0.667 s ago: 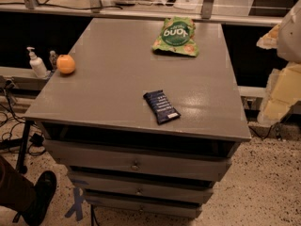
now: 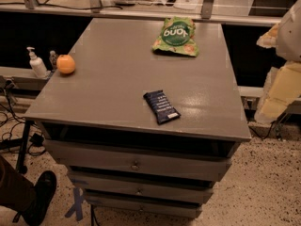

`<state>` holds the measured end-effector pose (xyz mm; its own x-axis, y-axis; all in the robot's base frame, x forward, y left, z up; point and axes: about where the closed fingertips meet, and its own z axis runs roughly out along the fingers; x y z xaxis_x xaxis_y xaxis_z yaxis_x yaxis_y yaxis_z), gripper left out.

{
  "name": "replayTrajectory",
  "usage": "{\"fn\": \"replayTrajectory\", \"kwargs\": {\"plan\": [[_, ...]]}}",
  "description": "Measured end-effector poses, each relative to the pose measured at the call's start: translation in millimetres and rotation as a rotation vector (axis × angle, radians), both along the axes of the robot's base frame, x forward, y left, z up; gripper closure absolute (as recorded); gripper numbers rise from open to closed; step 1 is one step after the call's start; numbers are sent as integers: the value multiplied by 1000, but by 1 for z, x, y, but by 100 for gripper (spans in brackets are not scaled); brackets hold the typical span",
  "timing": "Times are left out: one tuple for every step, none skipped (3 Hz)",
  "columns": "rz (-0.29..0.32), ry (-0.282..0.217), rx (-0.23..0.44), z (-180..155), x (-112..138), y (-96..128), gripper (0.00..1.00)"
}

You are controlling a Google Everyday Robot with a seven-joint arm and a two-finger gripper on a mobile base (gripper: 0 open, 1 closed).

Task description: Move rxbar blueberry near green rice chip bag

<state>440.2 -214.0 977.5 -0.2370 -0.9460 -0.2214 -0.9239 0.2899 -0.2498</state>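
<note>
Rxbar blueberry [image 2: 161, 106]: flat on the grey tabletop [image 2: 103, 93], near the front edge, lying at an angle, nothing touching it. Far left: white pump bottle [image 2: 34, 62], then an orange [image 2: 66, 64] at the tabletop's left edge, both well apart from the bar. Back, right of centre: green rice chip bag [image 2: 176, 36], lying flat, well apart from the bar. Likely best way: come straight down over the bar, set the jaws across its narrow width, pinch low, lift clear, carry toward the bag, lay down just beside it without nudging it. Far right, beyond the tabletop's edge: gripper [image 2: 281, 89], pale, off to the side, nowhere near the bar. Jaws spread or pressed together: spread, fully open.
</note>
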Motion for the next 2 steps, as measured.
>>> {"fn": "replayTrajectory", "kwargs": {"plan": [[-54, -9, 55, -2, 10, 8, 0], [-127, -22, 132, -6, 23, 26, 0]]}}
